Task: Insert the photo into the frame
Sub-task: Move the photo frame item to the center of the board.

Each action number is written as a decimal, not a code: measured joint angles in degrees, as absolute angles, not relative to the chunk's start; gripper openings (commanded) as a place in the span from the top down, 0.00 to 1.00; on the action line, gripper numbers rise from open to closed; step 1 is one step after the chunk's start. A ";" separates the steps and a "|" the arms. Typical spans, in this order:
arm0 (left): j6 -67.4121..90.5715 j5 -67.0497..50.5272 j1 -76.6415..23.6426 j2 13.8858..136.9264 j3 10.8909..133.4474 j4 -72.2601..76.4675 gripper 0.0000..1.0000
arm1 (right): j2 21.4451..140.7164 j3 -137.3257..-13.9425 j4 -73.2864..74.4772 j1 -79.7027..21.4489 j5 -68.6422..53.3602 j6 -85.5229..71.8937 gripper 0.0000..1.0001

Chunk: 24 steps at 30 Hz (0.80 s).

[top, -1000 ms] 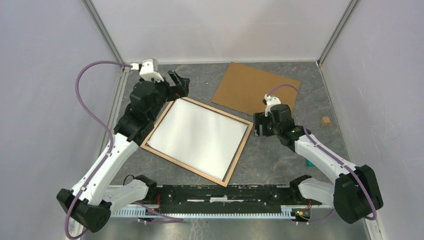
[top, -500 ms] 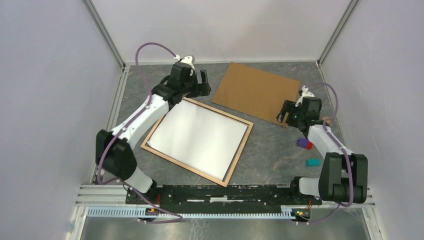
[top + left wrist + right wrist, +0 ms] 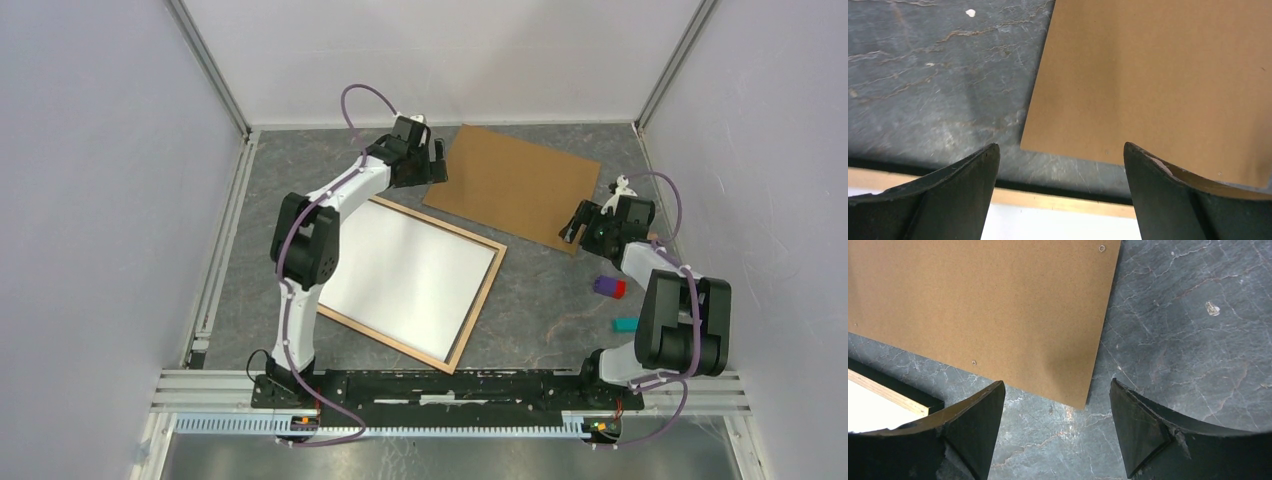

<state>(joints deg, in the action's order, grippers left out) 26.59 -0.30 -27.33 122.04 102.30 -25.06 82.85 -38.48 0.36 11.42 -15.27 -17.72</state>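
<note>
Clutter on the grey desk (image 3: pixel 545 300) is slight. A flat brown backing board (image 3: pixel 512 185) lies at the far side. A purple-and-red block (image 3: pixel 608 287) and a teal block (image 3: pixel 626 324) sit by the right arm, well apart from the frame.

The frame (image 3: pixel 480 300) lies tan side up, left of centre and turned at an angle. The photo (image 3: pixel 410 268) rests inside its rails with the white back up. The left arm crosses above the frame's left end and hides that part of it.

The left tool (image 3: pixel 437 164) is released, its fingers spread over the board's near-left corner and over the strip of bare desk between the board and the frame's far rail. The right tool (image 3: pixel 576 222) is likewise released and grasps nothing, its fingers straddling the board's near-right corner. Whether either tool touches the board I cannot tell.

Board and frame lie apart, with a narrow band of desk between them. Wider bare desk runs from the frame's right rail out to the blocks, and also across the far-left corner. The enclosure walls stand close behind the board's far edge and just beyond its right end.
</note>
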 measured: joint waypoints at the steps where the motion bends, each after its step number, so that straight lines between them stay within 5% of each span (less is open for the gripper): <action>1: 26.61 -0.47 -27.33 123.70 103.33 -25.10 0.02 | 83.29 -38.48 -0.03 11.44 -15.53 -17.72 0.18; 24: 32.27 -3.57 -27.33 132.57 105.95 -22.37 0.01 | 87.20 -38.46 -2.61 11.79 -14.96 -17.82 0.20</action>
<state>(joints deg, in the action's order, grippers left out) 32.27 -3.57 -27.33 132.57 105.95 -22.37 87.20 -38.46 -2.61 11.79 -14.96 -17.82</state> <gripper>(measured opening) 0.990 0.807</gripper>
